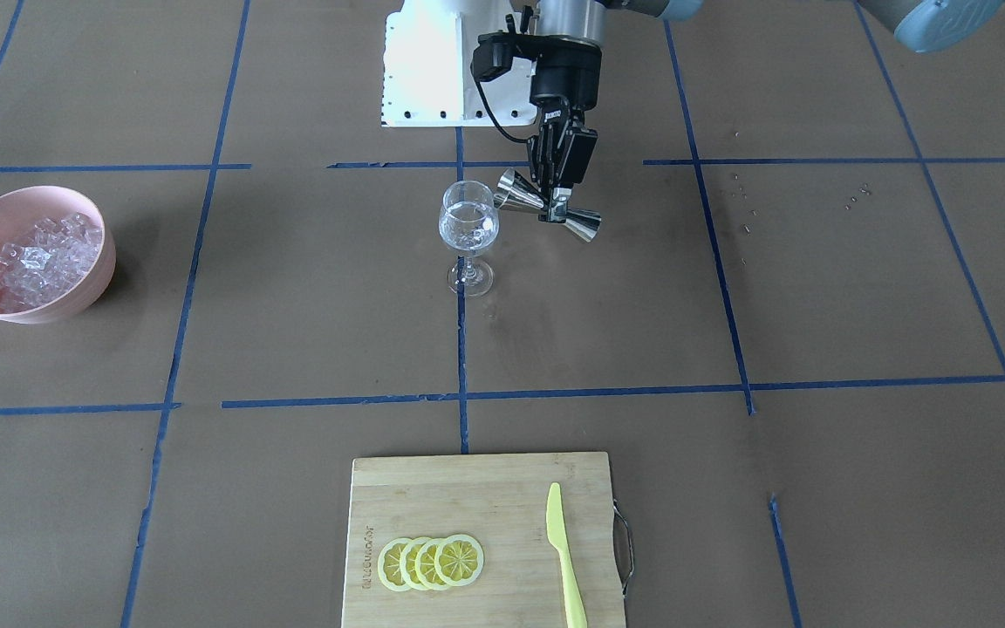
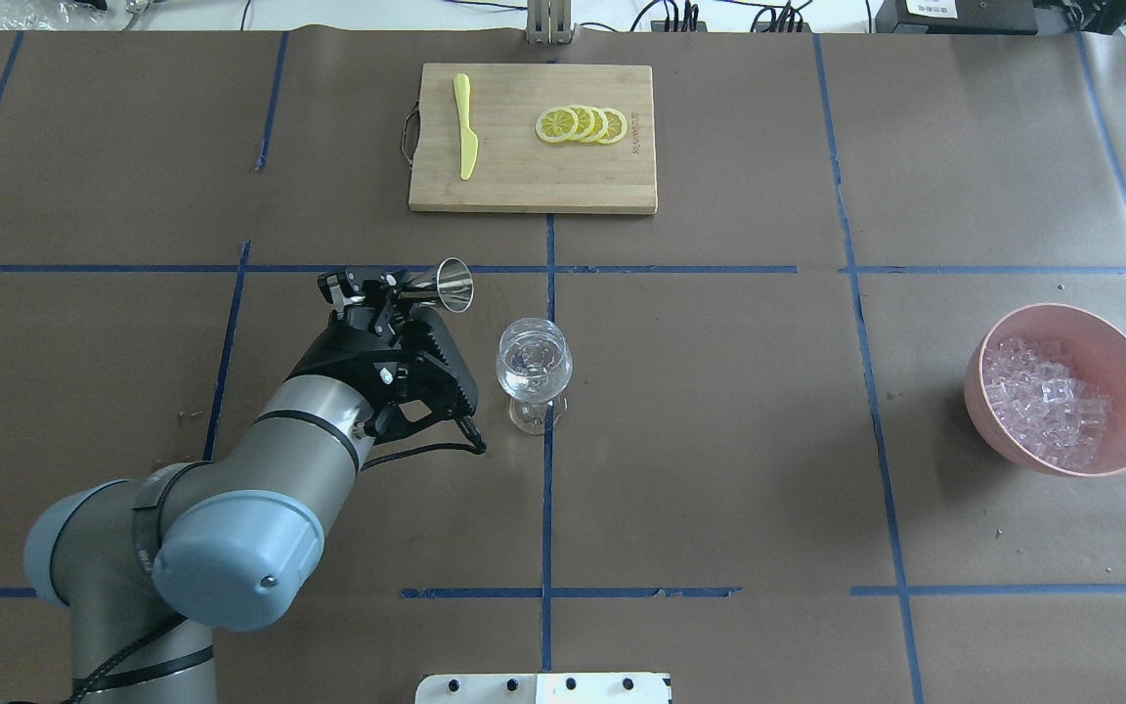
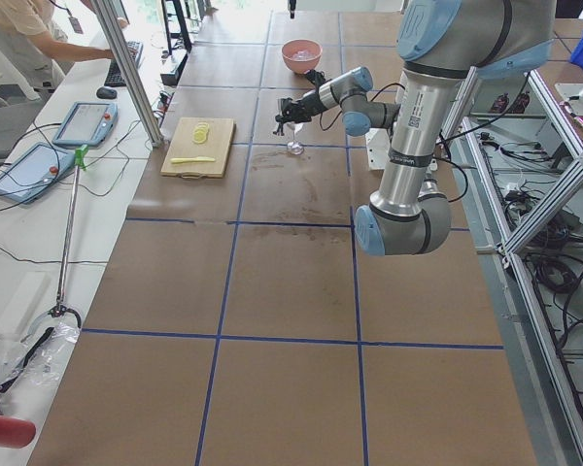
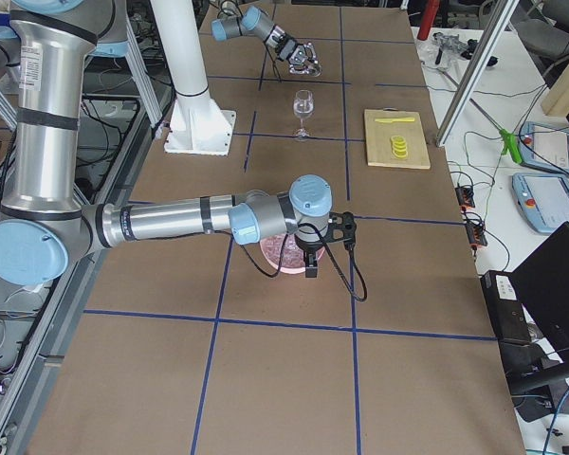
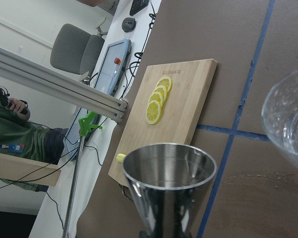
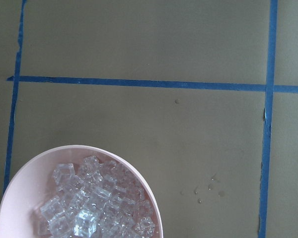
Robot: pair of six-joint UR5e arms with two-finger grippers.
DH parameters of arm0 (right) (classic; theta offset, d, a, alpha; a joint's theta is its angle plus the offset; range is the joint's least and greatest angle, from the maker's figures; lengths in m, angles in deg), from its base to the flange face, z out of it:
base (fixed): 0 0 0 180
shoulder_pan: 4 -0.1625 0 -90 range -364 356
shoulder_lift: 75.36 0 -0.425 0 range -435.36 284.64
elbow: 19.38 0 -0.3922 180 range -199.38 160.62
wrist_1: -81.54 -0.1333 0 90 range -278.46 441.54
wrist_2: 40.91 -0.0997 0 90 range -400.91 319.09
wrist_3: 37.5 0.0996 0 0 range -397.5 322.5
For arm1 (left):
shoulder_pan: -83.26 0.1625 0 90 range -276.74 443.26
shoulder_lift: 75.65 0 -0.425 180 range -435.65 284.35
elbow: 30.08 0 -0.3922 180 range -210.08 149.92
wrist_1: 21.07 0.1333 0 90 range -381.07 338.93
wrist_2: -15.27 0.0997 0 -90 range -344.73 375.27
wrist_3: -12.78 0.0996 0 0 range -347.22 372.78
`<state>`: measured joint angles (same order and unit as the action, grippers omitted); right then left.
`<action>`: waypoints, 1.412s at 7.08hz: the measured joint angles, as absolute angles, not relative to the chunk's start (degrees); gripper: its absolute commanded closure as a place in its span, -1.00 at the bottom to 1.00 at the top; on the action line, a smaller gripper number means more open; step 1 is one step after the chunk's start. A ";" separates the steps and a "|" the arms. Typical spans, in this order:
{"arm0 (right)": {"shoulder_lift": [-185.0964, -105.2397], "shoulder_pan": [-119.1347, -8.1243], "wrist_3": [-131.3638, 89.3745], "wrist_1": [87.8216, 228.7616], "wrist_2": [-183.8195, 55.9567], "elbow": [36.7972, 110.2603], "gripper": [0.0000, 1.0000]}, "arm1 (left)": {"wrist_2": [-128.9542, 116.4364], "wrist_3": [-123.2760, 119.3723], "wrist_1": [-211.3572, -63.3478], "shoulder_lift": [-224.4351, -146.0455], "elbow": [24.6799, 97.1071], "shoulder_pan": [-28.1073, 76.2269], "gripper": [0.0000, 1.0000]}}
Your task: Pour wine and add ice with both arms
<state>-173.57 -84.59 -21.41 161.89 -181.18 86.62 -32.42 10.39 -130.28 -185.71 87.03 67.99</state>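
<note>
My left gripper [image 1: 560, 206] [image 2: 395, 290] is shut on the waist of a steel jigger [image 1: 586, 223] [image 2: 454, 284] [image 5: 169, 181], held tilted on its side above the table. One mouth of the jigger points at the rim of the wine glass [image 1: 468, 228] [image 2: 534, 370] [image 5: 291, 116]. The glass stands upright and holds clear wine [image 1: 468, 232]. Ice cubes [image 1: 44, 257] [image 2: 1047, 401] [image 6: 94, 203] fill a pink bowl [image 1: 105, 266] [image 2: 1003, 328] [image 6: 82, 148]. My right gripper [image 4: 311, 258] hangs to the side of the bowl. I cannot tell whether it is open or shut.
A wooden cutting board [image 1: 485, 488] [image 2: 524, 181] holds lemon slices [image 1: 431, 563] [image 2: 583, 124] and a yellow knife [image 1: 564, 558] [image 2: 465, 137]. The white pedestal [image 1: 428, 70] stands behind the glass. Small drops [image 6: 203, 191] lie beside the bowl.
</note>
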 measured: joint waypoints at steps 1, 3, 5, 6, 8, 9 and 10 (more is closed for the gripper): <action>-173.47 -84.59 -21.41 161.88 -181.18 86.72 -1.00 | -32.49 9.16 -137.54 -180.08 87.19 67.93 1.00; -173.16 -84.59 -21.41 161.88 -181.18 86.91 -1.00 | -32.53 8.94 -151.49 -168.53 87.37 67.77 1.00; -173.04 -84.59 -21.41 161.88 -181.18 86.96 -1.00 | -32.54 9.04 -159.14 -158.31 87.61 67.61 1.00; -173.02 -84.59 -21.41 161.88 -181.18 86.96 -1.00 | -32.56 9.00 -163.10 -153.26 87.33 67.57 1.00; -173.01 -84.60 -21.41 161.90 -181.18 86.97 -1.00 | -32.62 7.06 -169.38 -146.80 85.86 67.53 1.00; -172.98 -84.59 -21.41 161.93 -181.17 86.96 -1.00 | -32.62 3.73 -171.90 -144.44 84.67 67.50 1.00; -172.82 -84.60 -21.40 161.95 -181.11 86.87 -1.00 | -32.61 -0.85 -175.04 -142.09 83.25 67.47 1.00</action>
